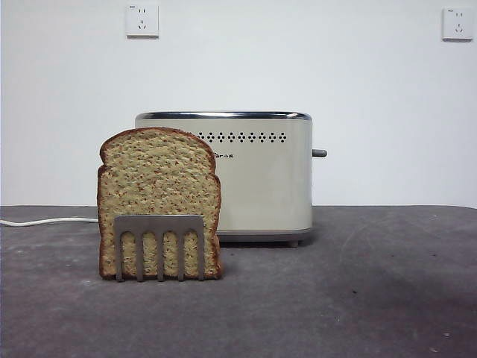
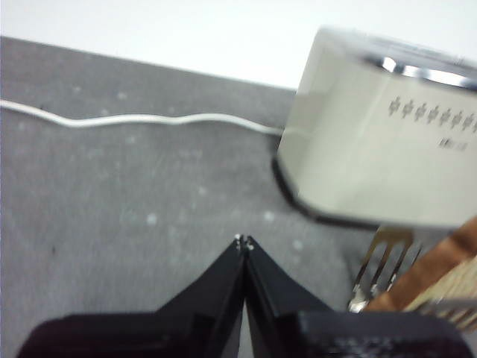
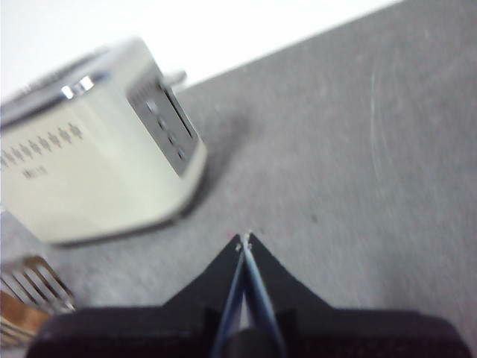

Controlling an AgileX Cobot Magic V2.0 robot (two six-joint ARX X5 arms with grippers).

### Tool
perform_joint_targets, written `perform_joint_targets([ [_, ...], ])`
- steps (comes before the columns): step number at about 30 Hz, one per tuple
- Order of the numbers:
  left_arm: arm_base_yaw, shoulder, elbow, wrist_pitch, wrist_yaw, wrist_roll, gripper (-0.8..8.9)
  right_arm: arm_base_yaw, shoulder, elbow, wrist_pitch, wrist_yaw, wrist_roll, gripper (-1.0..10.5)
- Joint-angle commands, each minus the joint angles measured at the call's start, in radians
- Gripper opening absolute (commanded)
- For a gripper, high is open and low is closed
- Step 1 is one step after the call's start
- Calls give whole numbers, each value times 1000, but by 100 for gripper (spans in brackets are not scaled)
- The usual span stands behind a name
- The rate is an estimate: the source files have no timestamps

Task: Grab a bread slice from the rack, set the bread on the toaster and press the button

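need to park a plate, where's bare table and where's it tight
Bare table spreads beside the toaster on its button side, and along the front edge. It is tight where the bread in the rack stands before the toaster; the cord crosses the other side.

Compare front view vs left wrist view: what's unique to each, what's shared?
Front only: two wall sockets, the toaster's button, the whole slice of bread.
Left wrist only: the left gripper, jaws shut, above bare table.
Both: toaster, rack, bread, white cord.
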Motion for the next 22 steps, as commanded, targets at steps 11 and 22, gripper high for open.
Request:
perform_joint_targets([
  [11,2,177,330,-135,168,-18,-8,4,268,323,-68,-130,-35,-12],
  [22,0,400,629,-355,461,142,-8,20,544,737,-515,-238,-323,-12],
])
